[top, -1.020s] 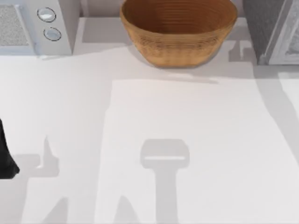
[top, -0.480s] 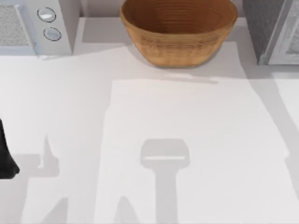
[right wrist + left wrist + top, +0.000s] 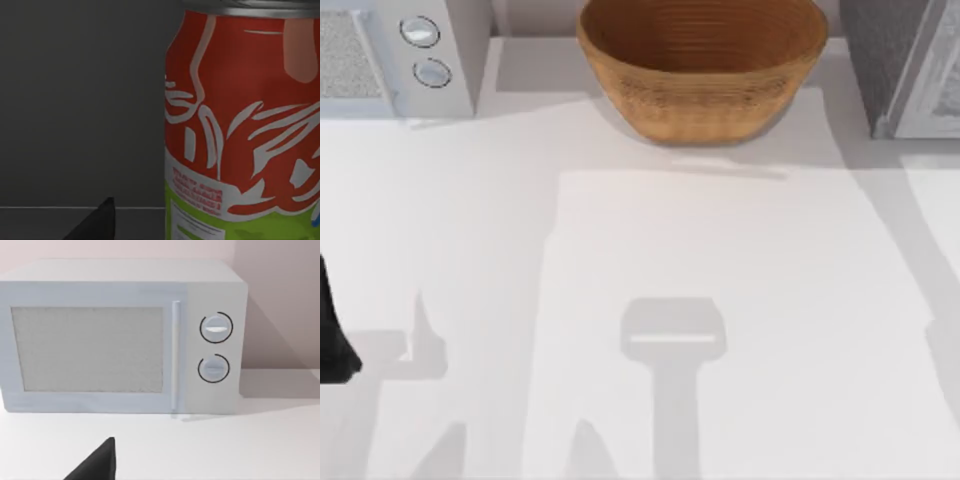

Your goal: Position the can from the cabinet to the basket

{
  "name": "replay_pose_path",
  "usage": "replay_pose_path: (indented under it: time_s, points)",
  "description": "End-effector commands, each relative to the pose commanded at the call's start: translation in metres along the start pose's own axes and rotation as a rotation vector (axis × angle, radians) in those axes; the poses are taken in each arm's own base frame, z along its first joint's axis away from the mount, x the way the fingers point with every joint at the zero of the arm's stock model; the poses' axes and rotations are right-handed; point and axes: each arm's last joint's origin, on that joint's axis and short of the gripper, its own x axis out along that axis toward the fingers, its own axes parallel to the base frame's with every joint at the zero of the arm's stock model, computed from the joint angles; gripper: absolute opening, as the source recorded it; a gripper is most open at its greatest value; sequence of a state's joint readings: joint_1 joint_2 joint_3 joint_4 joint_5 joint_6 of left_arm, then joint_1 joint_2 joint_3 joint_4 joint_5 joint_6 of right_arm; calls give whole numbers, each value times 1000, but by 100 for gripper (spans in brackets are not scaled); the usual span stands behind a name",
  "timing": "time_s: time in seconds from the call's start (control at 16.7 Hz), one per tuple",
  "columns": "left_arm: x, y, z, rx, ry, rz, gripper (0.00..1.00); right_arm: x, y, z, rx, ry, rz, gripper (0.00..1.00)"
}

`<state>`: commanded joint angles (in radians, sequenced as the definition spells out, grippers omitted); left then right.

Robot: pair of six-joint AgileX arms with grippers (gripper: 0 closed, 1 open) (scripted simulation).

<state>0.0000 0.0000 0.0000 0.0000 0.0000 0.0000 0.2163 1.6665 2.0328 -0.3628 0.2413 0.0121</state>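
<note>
The can (image 3: 245, 125) stands upright inside the cabinet, red with white markings and a light green lower band, close in front of my right wrist camera. One black fingertip (image 3: 98, 223) of my right gripper shows beside the can, apart from it, and the gripper is open. The dark grey cabinet (image 3: 895, 60) with its white door frame sits at the table's far right. At the far middle stands the tan wicker basket (image 3: 700, 70), with nothing inside. My left arm (image 3: 330, 340) is parked at the left edge, its fingertip (image 3: 100, 462) low over the table.
A white microwave (image 3: 400, 50) with two round knobs stands at the far left, facing the left wrist camera (image 3: 120, 340). The dark cabinet wall (image 3: 80, 100) is right behind the can. The white tabletop (image 3: 700, 250) spreads between the arms.
The shadow on the table next to the cabinet has slid away to the right. The left arm and the basket have not moved.
</note>
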Motion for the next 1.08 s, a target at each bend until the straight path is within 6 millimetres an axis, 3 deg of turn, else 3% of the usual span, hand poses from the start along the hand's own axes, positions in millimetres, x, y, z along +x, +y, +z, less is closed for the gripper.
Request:
replay_pose_path:
  time_s: [0.48, 0.78, 1.08]
  points:
    - [0, 0, 0, 0, 0, 0, 100, 49, 1, 1, 1, -3, 1, 100]
    - [0, 0, 0, 0, 0, 0, 100, 53, 1, 0, 0, -2, 1, 100]
    - [0, 0, 0, 0, 0, 0, 100, 53, 1, 0, 0, -2, 1, 62]
